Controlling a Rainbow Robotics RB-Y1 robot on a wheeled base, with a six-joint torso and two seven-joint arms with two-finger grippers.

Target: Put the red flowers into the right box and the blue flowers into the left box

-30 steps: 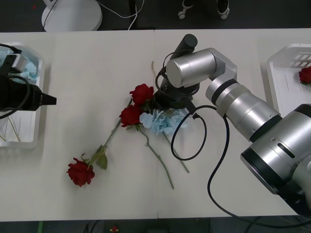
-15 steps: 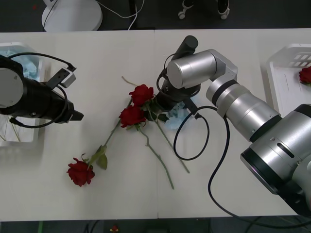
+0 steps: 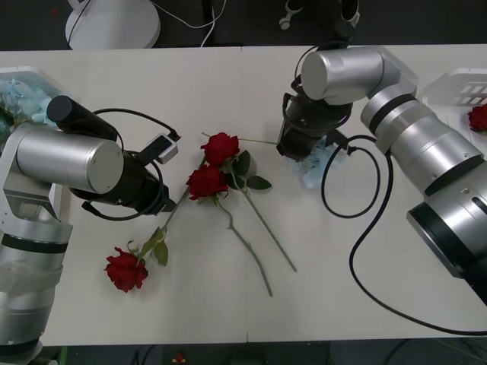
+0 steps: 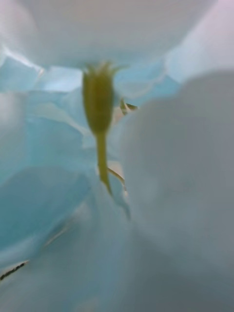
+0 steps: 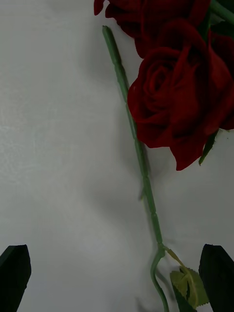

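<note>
Inside the left box (image 3: 57, 205) lie blue flowers (image 3: 19, 95); left gripper (image 5: 117, 278) spread, right gripper shut.

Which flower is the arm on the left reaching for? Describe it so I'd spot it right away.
On the white table, find the separate red rose at the lower left. The left gripper, fingers open, hovers over its stem. Unlike the two red roses side by side near the middle, it lies apart.

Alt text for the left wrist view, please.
The left pincer hangs open over the white table, its black fingertips straddling a thin green stem. Deep-red roses lie just beyond, beside that stem.
</note>
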